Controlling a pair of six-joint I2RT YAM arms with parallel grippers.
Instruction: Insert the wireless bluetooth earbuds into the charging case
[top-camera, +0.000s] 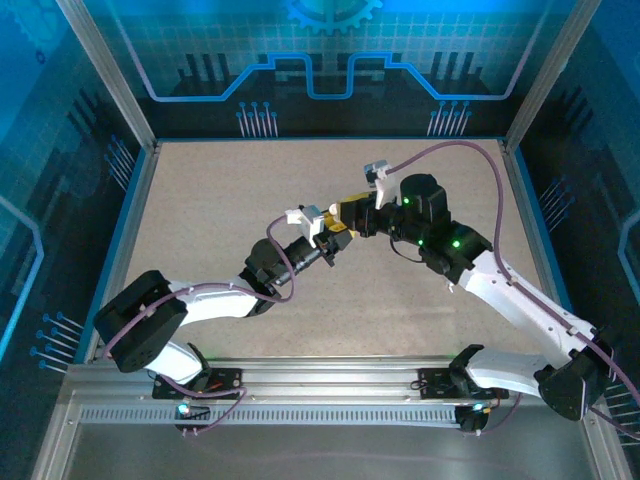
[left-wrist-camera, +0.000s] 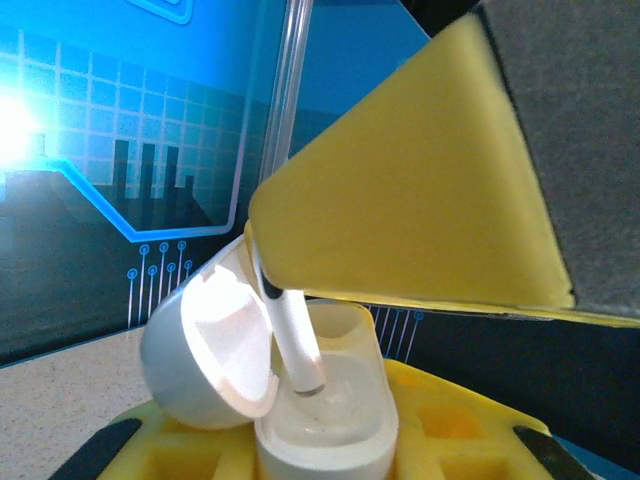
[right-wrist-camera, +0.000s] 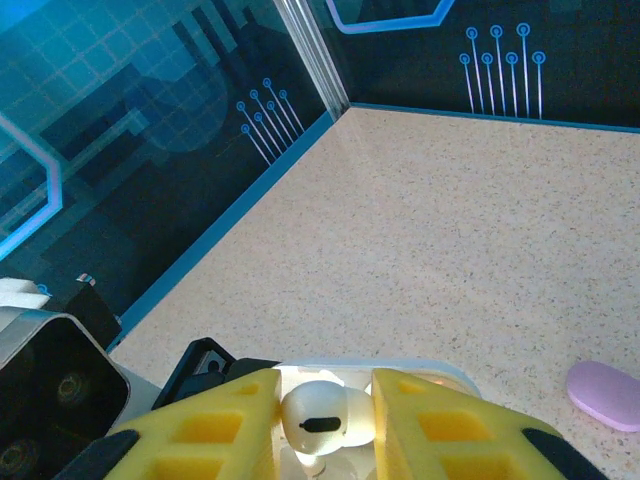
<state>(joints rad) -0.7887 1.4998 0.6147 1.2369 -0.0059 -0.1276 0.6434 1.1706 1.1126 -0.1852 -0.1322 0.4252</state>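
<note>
In the top view we see both arms meeting just above the middle of the frame, over the speckled table (top-camera: 200, 210). The left gripper (top-camera: 327, 240) comes in from the lower left and the right gripper (top-camera: 351, 214) from the right, their yellow fingertips almost touching.

In the left wrist view, the left gripper's jaws are pressed onto a white charging case (left-wrist-camera: 330, 435) at the bottom centre, yellow pads showing on either side of its body. The case is open, and its rounded lid (left-wrist-camera: 205, 355) is swung out to the left, hollow side facing right.

A white earbud (left-wrist-camera: 293, 335) stands nearly upright in the middle of that frame, leaning slightly left at the top. Its stem points down and its dark-ringed tip sits inside the case's open well. We cannot tell whether it touches the bottom. Its head is tucked under a large yellow finger (left-wrist-camera: 420, 180) of the right gripper, which takes up the upper right.

In the right wrist view, the right gripper (right-wrist-camera: 322, 422) pinches the earbud's rounded head (right-wrist-camera: 312, 418) at the bottom centre, between its two yellow pads. The dark slot on the head faces the camera. The case's pale rim (right-wrist-camera: 430, 368) shows just behind the pads. A lilac oval object (right-wrist-camera: 605, 395) lies on the table at the right edge, well apart from the grippers.
</note>
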